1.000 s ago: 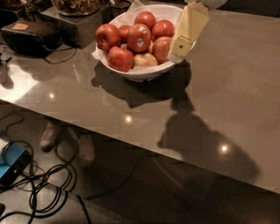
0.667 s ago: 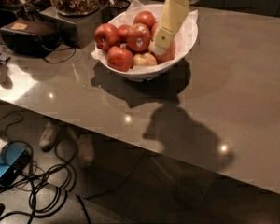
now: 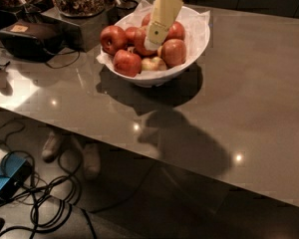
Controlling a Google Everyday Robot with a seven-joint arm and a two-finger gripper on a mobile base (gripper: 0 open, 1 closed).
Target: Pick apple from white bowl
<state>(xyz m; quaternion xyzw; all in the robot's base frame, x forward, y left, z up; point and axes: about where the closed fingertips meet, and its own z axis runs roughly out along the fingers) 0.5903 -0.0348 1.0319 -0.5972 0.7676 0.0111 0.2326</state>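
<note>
- The gripper [image 3: 154,37] hangs from the top of the view, toward the far edge of the counter [image 3: 259,98], slanting down into the bowl. Its tip is over the middle of the fruit pile. Whether it is released or clenched I cannot tell, and nothing is visibly in its grasp.
- A second ago it was over the side of the bowl facing the right edge of the counter. It has swept across to the centre and now lies in front of the middle fruit.
- The apple [image 3: 141,47] I take as the target is the dark red one just under and beside the tip. It is partly hidden by the gripper, so no sticker can be made out. It is still in the pile, with other red apples touching it.
- A pale yellowish apple [image 3: 152,63] lies just on the near side of it.
- The white bowl [image 3: 157,78] stands near the far edge, left of the middle, with its crinkled paper liner [image 3: 199,19] poking past the rim.
- In my judgement the approach is nearly done: the gripper is lined up, but the grasp and lift are still to come.
- The crowded neighbours could get nudged.
- A black device [image 3: 27,36] sits near the left edge of the counter.
</note>
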